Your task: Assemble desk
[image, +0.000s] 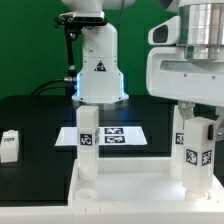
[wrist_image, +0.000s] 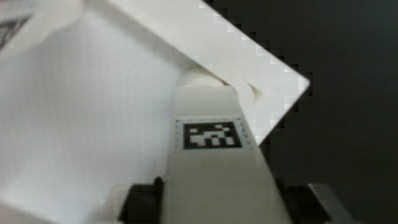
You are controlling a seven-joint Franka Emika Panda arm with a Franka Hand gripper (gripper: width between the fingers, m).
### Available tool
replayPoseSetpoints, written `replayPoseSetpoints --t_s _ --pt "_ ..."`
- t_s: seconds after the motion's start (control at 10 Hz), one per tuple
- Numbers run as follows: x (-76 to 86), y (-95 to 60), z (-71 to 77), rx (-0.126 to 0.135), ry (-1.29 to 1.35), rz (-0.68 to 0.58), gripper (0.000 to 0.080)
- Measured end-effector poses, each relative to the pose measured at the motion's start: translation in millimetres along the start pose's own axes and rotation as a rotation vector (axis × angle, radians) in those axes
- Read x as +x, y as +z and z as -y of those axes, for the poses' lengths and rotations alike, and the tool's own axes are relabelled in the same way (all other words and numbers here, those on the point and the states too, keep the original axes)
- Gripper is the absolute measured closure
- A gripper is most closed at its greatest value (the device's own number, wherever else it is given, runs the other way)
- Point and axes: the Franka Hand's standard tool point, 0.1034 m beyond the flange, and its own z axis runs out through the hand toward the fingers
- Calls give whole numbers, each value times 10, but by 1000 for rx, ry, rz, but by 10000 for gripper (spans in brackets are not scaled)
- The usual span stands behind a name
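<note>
The white desk top [image: 130, 195] lies at the front, and its raised rim and one corner [wrist_image: 125, 90] show in the wrist view. Three white square legs with marker tags stand upright on it. One leg [image: 88, 142] is toward the exterior view's left. Another is at the back right, and the last leg [image: 194, 150] is at the right corner. My gripper [image: 195, 113] comes down from above and is shut on the top of that right leg [wrist_image: 217, 140]. Dark finger pads [wrist_image: 150, 200] press on both of its sides. A fourth leg [image: 10, 146] lies loose on the black table at the exterior view's left.
The marker board [image: 115, 134] lies flat on the black table behind the desk top. The arm's white base [image: 100, 70] rises behind it at the middle, with cables beside it.
</note>
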Motion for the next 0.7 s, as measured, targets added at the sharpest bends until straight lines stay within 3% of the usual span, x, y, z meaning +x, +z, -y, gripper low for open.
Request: replayPoseSetpoints --t_s 0.3,0.6,0.7 --pt "13 -1 -9 6 179 23 514" --pt "2 10 16 26 658 75 514" --pt "-6 13 21 35 708 81 514"
